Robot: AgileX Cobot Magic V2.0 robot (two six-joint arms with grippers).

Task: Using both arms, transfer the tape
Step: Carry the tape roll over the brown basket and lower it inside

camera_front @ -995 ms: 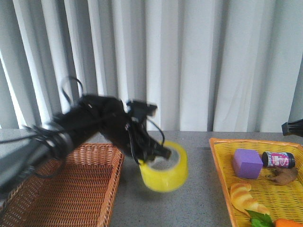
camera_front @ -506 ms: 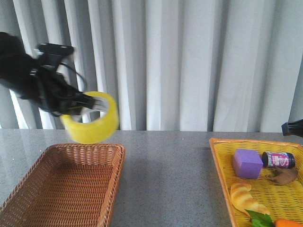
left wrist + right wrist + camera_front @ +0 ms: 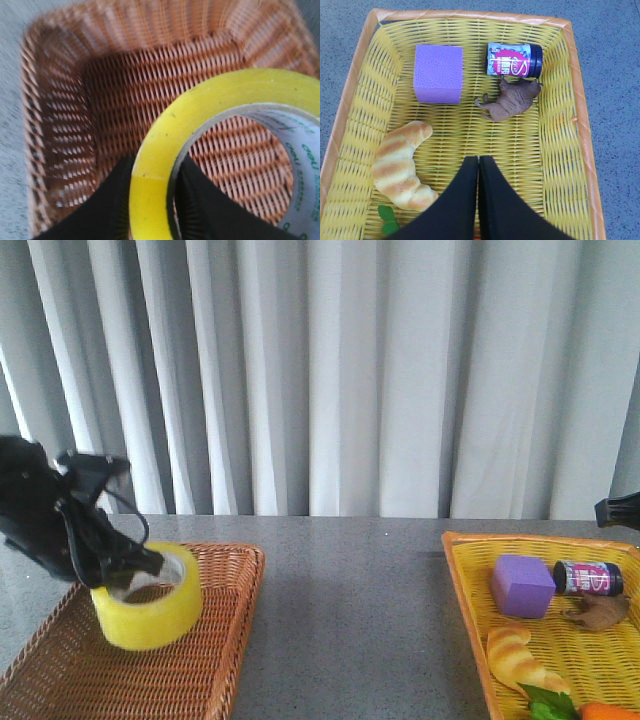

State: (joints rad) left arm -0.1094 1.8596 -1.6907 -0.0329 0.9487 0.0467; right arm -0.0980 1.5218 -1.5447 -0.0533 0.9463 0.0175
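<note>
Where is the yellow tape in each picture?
Front view: the tape is low on the left, over the brown basket, held by the left tool.
Left wrist view: it fills the lower right, pinched by the tool.
Right wrist view: not in it.
Shared landmark: the brown basket.

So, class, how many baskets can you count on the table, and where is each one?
2. The brown wicker basket sits on the robot's left, under the tape held by the left gripper. The yellow basket sits on the right, holding toys.
</note>
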